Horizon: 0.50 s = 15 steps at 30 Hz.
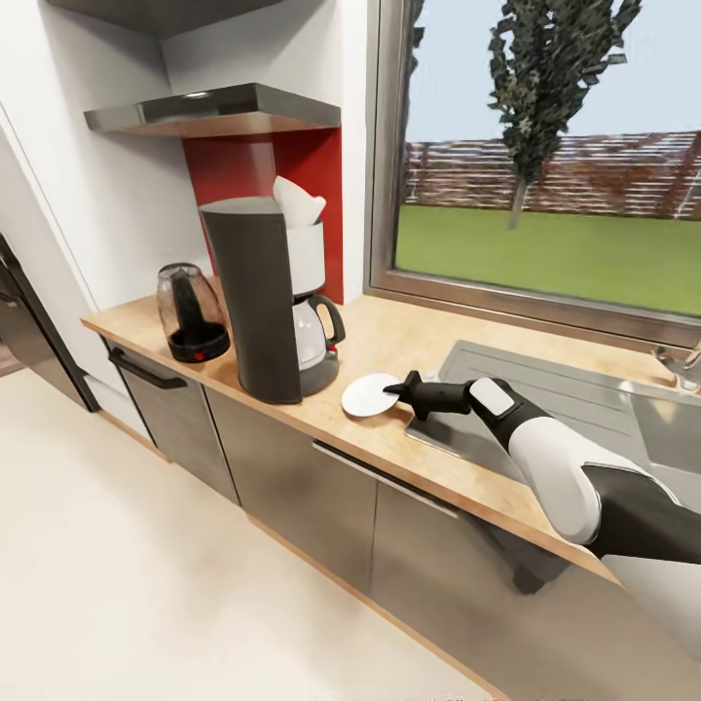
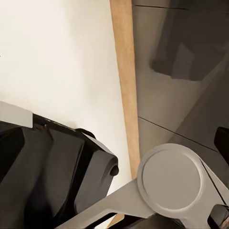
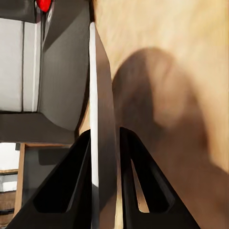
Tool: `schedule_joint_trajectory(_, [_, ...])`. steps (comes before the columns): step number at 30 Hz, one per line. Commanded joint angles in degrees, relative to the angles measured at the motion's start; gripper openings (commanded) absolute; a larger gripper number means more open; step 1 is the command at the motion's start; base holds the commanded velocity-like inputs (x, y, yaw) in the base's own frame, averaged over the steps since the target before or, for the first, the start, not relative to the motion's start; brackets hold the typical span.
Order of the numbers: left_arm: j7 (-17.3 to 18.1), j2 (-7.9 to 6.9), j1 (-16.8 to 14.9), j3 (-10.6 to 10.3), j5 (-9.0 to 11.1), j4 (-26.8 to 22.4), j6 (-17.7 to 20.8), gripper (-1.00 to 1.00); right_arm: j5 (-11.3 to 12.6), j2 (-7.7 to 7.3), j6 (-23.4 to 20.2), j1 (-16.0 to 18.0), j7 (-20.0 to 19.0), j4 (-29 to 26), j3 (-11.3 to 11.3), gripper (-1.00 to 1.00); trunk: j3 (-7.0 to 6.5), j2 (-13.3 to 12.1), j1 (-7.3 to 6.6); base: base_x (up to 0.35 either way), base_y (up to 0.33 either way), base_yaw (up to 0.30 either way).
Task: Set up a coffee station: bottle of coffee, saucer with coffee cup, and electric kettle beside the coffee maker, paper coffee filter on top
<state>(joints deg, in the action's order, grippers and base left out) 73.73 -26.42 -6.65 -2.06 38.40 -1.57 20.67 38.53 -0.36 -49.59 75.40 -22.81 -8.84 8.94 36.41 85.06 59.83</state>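
Two black fingers (image 3: pixel 81 181) of our right gripper (image 1: pixel 397 388) pinch the thin, rigid, breakable round white saucer (image 1: pixel 368 395) by its rim, mid-frame.

A pale cream floor (image 1: pixel 146 574) is seen below a run of grey cabinet fronts (image 1: pixel 292 487) with thin bar handles. White walls (image 1: pixel 107 185) meet in the corner, where a red panel (image 1: pixel 263 166) is set behind a grey shelf (image 1: pixel 214 109). A large metal-framed window (image 1: pixel 545 156) is placed at the right, through which a lawn, a slatted fence and a dark tree are shown in daylight. A steel sink (image 1: pixel 604 409) with a tap is sunk beneath it.
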Motion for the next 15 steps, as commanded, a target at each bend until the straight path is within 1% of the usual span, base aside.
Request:
schedule_joint_trajectory(1, [0.19,-0.01,-0.03,-0.22,0.28,-0.01,0.60,1.00,-0.73,0.01,-0.25,0.01,-0.13,0.05,0.29,-1.00,0.15,0.02,0.00,0.000,0.000,0.000])
schedule_joint_trajectory(8, [0.19,-0.02,-0.03,-0.22,0.28,-0.01,0.60,1.00,-0.73,0.01,-0.25,0.01,-0.13,0.05,0.29,-1.00,0.70,0.02,0.00,0.000,0.000,0.000])
schedule_joint_trajectory(15, [0.19,-0.03,-0.03,-0.22,0.28,-0.01,0.60,1.00,-0.73,0.02,-0.25,0.01,-0.13,0.05,0.26,-1.00,0.78,0.02,0.00,0.000,0.000,0.000])
